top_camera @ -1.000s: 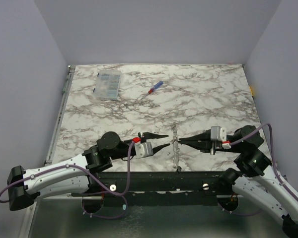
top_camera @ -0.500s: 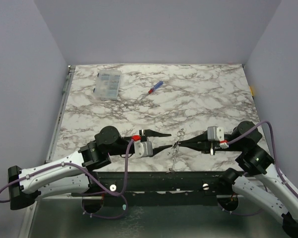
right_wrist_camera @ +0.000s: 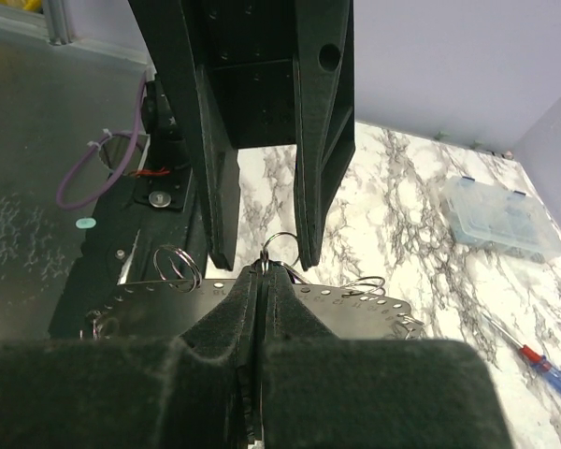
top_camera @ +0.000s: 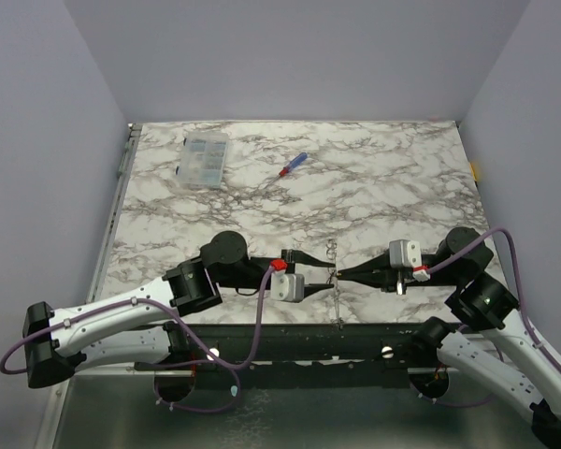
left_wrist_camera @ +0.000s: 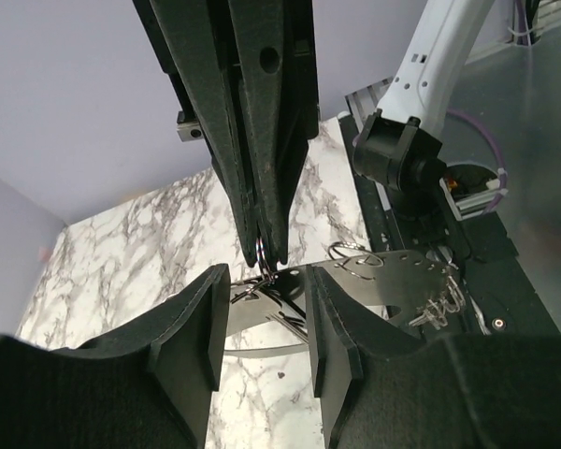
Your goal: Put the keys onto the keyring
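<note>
tightly, right fingers [right_wrist_camera: 210, 332] closed on keyring [right_wrist_camera: 348, 302]

keys indiscernible, screwdriver [right_wrist_camera: 535, 362] cut by edge

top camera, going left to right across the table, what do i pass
clear compartment box → left tool → keyring → right tool; screwdriver left out, it overlaps the left tool sideways

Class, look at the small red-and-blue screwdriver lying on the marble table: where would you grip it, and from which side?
Probably best to grip the screwdriver across its middle, where red meets blue, coming straight down from above. It lies flat on the table, slim and set diagonally, so the jaws should straddle it crosswise to its length.
</note>
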